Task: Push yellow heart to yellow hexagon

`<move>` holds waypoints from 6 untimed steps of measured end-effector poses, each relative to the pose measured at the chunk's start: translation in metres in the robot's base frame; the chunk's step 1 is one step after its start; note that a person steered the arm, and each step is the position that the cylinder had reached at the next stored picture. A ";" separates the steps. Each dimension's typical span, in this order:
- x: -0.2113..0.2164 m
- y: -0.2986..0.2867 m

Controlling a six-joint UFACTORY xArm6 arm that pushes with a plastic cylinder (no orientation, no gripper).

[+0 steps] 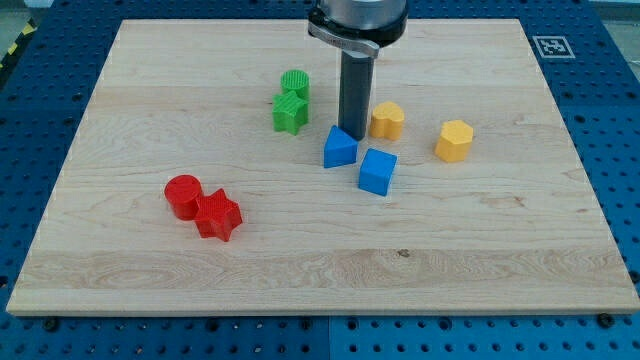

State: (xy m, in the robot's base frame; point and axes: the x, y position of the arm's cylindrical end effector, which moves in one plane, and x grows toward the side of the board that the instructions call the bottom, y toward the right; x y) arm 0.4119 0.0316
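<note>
My tip (354, 136) rests on the wooden board (150, 100); being a bare rod it has no way to open or close and holds nothing, it can only shove. The yellow heart (387, 120) sits just to the view's right of my tip and a shade toward the view's top, near but apparently not touching. The yellow hexagon (454, 140) lies farther out on that same side, beyond the heart and slightly toward the view's bottom, with bare wood between the two. The blue triangular block (339, 148) sits right against my tip on its lower left, possibly touching, and a blue cube (377, 171) lies just below and to the right. A green pair (291, 102), one star-shaped and one round, lies to my tip's left; a red cylinder (183, 196) and a red star (218, 215) are well apart toward the lower left. I judge the heart to be a small, rigid, light plastic piece that will slide readily on the smooth wood but also spin if struck off-centre, since its lobed outline gives no flat face. The best contact looks to be the heart's left side, opposite the hexagon, pressing through its middle so it travels rightward and slightly downward without turning away.
</note>
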 end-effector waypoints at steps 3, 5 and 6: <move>-0.004 0.045; -0.003 0.076; -0.001 0.060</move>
